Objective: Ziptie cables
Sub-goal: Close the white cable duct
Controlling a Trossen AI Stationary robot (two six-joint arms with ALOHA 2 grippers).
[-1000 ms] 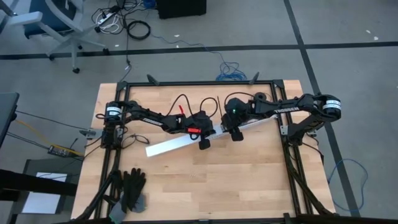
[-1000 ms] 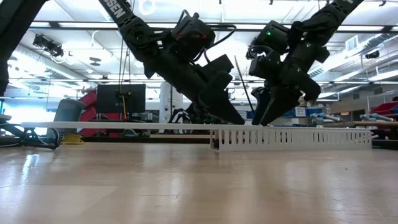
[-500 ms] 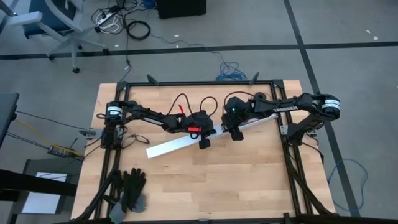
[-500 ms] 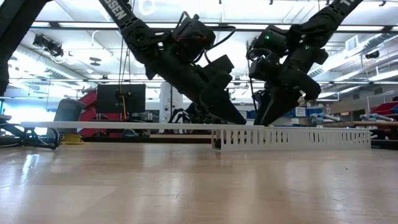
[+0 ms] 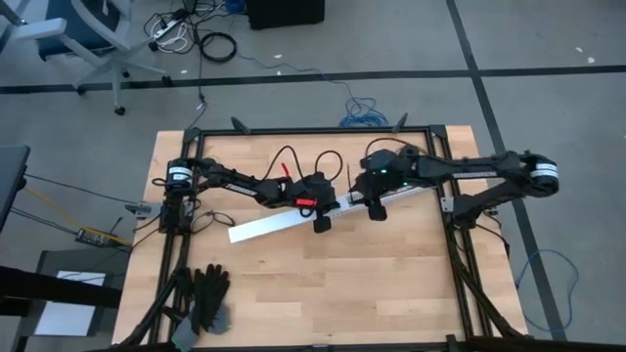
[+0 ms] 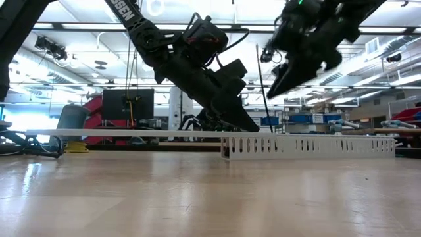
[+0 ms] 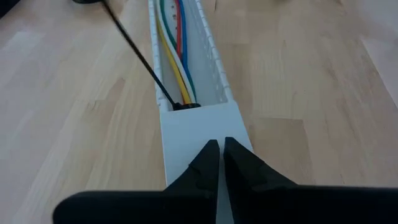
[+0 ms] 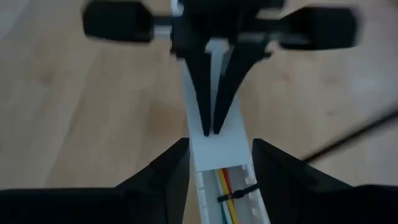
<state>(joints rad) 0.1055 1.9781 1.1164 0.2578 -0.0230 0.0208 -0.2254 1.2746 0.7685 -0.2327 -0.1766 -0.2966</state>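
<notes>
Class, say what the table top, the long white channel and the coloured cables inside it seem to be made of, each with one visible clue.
Table top: light wood, slightly shiny; plank seams and grain show.
White channel: probably smooth plastic; thin slotted walls, uniform white.
Cables: likely plastic-sheathed wire; thin, glossy, coloured strands.

Pale, smooth-planked wooden table [image 5: 391, 284]; matt white plastic slotted channel [image 7: 202, 134]; glossy plastic-coated cables [image 7: 177, 59]; matt black gripper fingers [image 7: 202, 168].
</notes>
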